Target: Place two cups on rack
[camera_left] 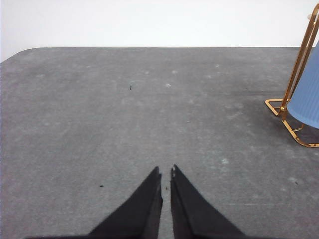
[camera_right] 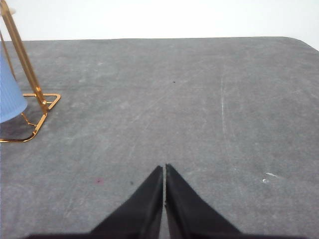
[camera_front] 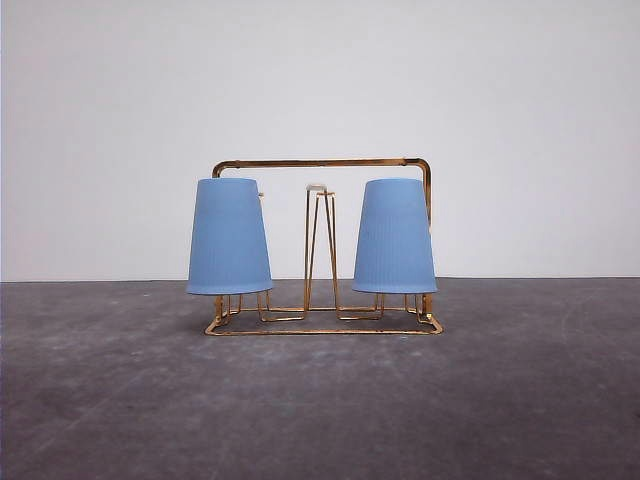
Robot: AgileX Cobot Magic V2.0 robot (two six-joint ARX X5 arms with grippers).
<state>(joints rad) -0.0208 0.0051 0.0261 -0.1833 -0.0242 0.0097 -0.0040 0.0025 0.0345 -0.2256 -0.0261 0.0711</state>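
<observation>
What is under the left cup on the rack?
Below the left cup, thin gold wires run down to the rack base, and the cup's rim hangs above that base. Whatever prong holds it up is hidden inside the cup.

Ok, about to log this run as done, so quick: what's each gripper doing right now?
Left gripper: shut, holding nothing, over bare table.
Right gripper: shut, holding nothing, also over bare table.

You've got two light blue ribbed cups (camera_front: 229, 238) (camera_front: 394, 238), a gold wire rack (camera_front: 322, 326), a mottled grey table (camera_front: 320, 400).
</observation>
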